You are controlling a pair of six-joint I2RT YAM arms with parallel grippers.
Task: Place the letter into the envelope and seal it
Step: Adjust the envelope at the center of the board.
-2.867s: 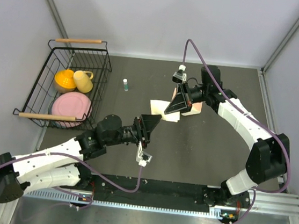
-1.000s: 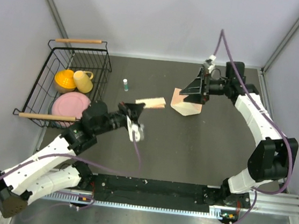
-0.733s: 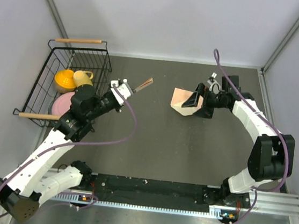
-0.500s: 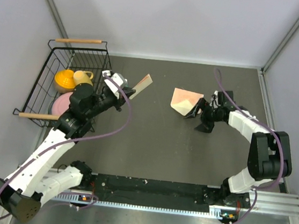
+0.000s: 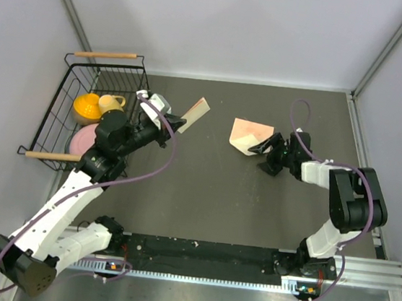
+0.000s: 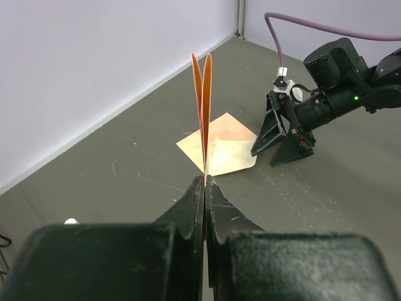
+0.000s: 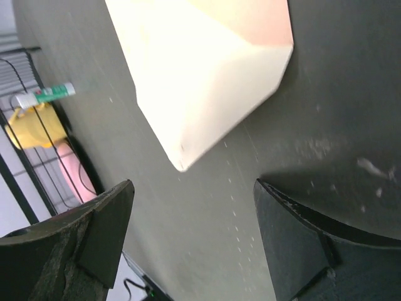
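Dark grey tabletop [image 5: 203, 194]: left pincer [image 6: 204, 185] pinches a folded orange paper sheet [image 6: 206, 100]; right pincer [image 7: 194, 213] gapes wide, flat peach paper envelope [image 7: 200, 75] just ahead.

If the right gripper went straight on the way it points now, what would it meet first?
Most likely the envelope, lying flat just ahead of the right gripper and its open jaws, though how high the gripper is above it is hard to judge.

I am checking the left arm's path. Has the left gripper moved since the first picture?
Yes. The left gripper, shut on the letter, went left and farther back, and is now close to the basket.
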